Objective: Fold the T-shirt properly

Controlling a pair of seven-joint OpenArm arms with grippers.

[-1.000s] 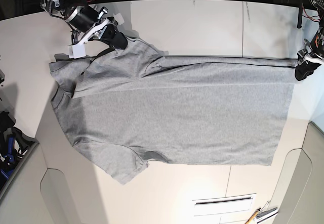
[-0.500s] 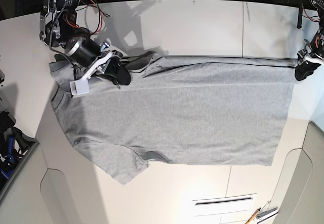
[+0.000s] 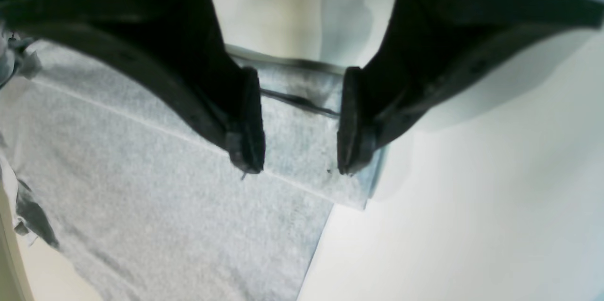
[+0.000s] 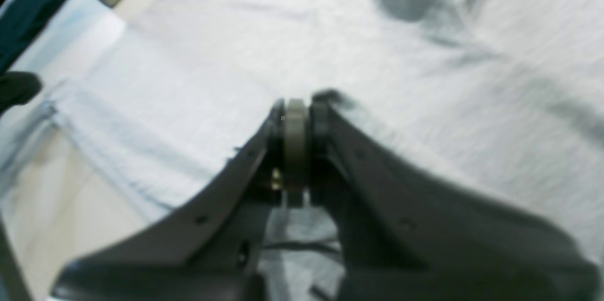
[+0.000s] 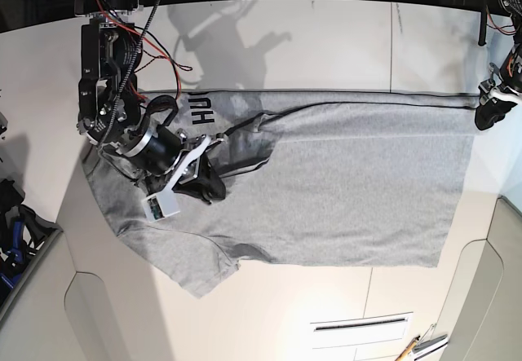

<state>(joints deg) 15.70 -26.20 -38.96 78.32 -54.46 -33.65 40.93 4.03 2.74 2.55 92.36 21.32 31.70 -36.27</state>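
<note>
The heather-grey T-shirt [image 5: 342, 190] lies spread on the white table [image 5: 310, 35], neck to the left. Its far edge is turned over near the left, showing black lettering [image 5: 200, 110]. My right gripper [image 5: 210, 188] is over the middle of the shirt's chest, shut on a pinch of grey fabric. In the right wrist view the gripper [image 4: 296, 107] clamps a thin pale edge above the shirt [image 4: 188, 55]. My left gripper [image 5: 488, 116] is at the far hem corner. In the left wrist view the gripper [image 3: 296, 166] stands with jaws apart over that corner of the shirt [image 3: 165, 197].
Blue and black gear [image 5: 12, 235] sits at the left edge. A slot [image 5: 359, 324] and a pen-like tool [image 5: 418, 346] are at the front right. Red and black cables [image 5: 155, 43] hang from the arm at the left.
My right gripper has drawn the shirt's far sleeve and edge from the table's far side toward the shirt's middle, turning it over and exposing the lettering. The left arm has not moved.
</note>
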